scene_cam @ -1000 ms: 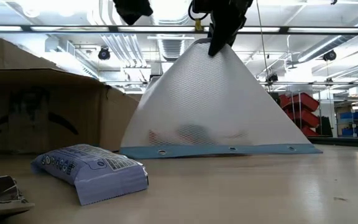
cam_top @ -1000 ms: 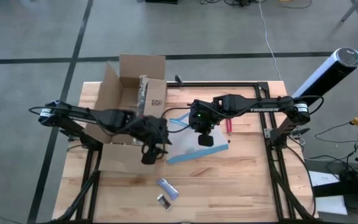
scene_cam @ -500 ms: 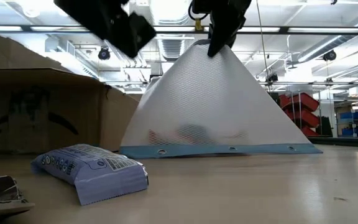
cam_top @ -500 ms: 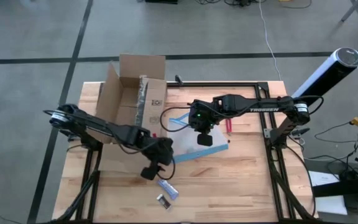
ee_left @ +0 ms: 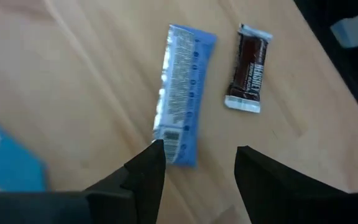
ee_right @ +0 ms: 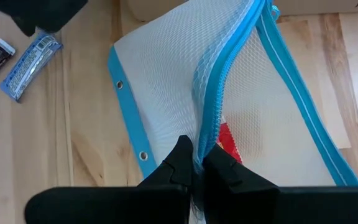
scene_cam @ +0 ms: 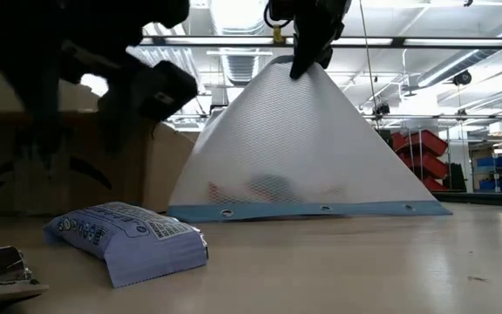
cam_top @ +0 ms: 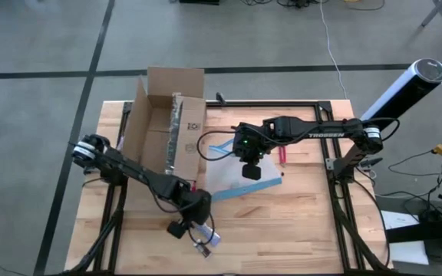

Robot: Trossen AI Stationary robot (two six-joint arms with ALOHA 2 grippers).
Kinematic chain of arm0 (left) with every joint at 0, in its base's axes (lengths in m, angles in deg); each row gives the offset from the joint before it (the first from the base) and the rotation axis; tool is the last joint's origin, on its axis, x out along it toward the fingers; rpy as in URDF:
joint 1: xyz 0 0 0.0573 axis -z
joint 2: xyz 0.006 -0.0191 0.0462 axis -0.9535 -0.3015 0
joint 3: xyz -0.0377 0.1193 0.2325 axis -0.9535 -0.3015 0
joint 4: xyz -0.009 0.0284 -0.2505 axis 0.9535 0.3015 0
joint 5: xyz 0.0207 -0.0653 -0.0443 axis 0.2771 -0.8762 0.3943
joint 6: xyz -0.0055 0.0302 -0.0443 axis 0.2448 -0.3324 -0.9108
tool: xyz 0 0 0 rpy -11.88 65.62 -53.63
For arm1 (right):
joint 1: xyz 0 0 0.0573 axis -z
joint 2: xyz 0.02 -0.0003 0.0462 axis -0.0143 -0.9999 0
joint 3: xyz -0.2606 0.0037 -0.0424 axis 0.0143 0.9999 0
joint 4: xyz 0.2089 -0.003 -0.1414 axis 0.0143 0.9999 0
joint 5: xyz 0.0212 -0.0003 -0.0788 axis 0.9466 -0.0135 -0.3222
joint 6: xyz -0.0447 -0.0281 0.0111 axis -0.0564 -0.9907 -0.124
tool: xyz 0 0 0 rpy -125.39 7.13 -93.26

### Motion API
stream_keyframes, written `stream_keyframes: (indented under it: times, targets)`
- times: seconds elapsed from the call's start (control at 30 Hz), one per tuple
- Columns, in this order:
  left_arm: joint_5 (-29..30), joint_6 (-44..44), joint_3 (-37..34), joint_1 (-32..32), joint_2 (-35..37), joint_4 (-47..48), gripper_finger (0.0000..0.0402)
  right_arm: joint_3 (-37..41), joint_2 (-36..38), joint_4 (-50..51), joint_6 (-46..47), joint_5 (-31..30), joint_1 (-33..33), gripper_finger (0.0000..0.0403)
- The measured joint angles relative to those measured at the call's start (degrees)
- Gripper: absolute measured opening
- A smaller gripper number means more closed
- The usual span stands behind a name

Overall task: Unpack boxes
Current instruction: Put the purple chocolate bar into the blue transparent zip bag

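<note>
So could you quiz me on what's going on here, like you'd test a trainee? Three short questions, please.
1. True or false: the right gripper has its fingers shut on the mesh pouch, holding its top edge up off the table.
2. Which two small items lie in front of the left gripper? A) a blue wrapper and a dark candy bar; B) two red tools; C) a cup and a spoon.
3. Fill in: the cardboard box stands with its flaps ____.

Key: 1 true; 2 A; 3 open.
</note>
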Motion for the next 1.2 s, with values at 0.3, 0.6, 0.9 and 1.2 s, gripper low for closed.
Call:
stream_keyframes:
  times: [0.3, 0.6, 0.9, 1.2]
  targets:
    - [2.09, -2.60, -0.20, 0.82, -5.75, -4.46, 0.0190, 0.00, 0.00, -1.37, 1.78, -0.22, -0.02, 0.0000]
    - [2.19, -4.12, -0.20, 0.72, -8.16, -3.37, 0.0157, 0.00, 0.00, -1.54, 2.26, -0.11, -0.02, 0.0000]
    - [3.68, -4.26, -0.35, 0.71, -8.19, -3.36, 0.0063, 0.00, 0.00, -1.79, 2.23, -0.02, -0.02, 0.0000]
    - [4.14, -6.09, -0.33, 0.60, -7.92, -3.34, 0.0002, 0.00, 0.00, -1.81, 2.26, 0.05, -0.02, 0.0000]
